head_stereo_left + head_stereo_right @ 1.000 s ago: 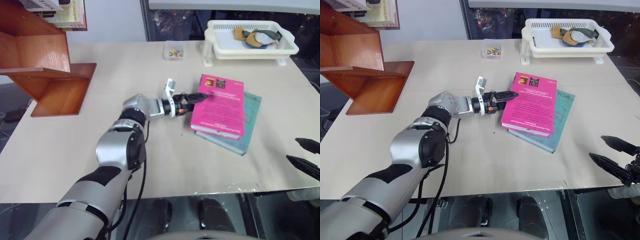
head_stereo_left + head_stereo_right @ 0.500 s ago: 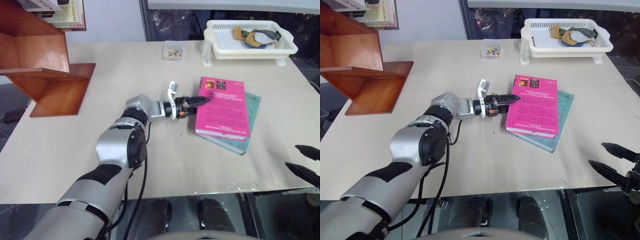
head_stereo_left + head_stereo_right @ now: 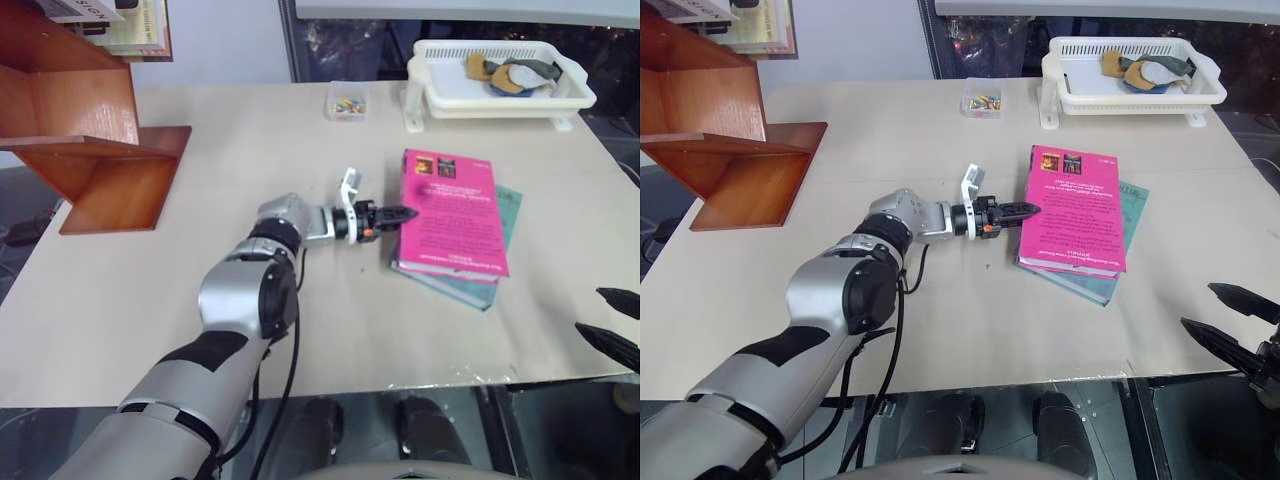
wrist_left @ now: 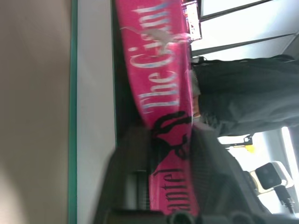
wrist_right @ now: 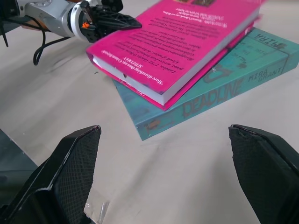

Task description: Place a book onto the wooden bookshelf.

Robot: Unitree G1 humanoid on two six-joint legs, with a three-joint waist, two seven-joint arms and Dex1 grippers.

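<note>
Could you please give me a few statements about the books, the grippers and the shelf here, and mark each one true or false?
1. The bright pink paperback book lies on top of the teal-blue book. True.
2. The left gripper is shut on the pink book's spine edge. True.
3. The pink book already rests on the reddish-brown wooden bookshelf. False: it is still on the beige table, well apart from the shelf.
4. The right gripper is shut on the teal-blue book. False: it is open and holds nothing.
5. The white plastic basket tray sits on the pink book. False: it stands at the table's far edge.
</note>
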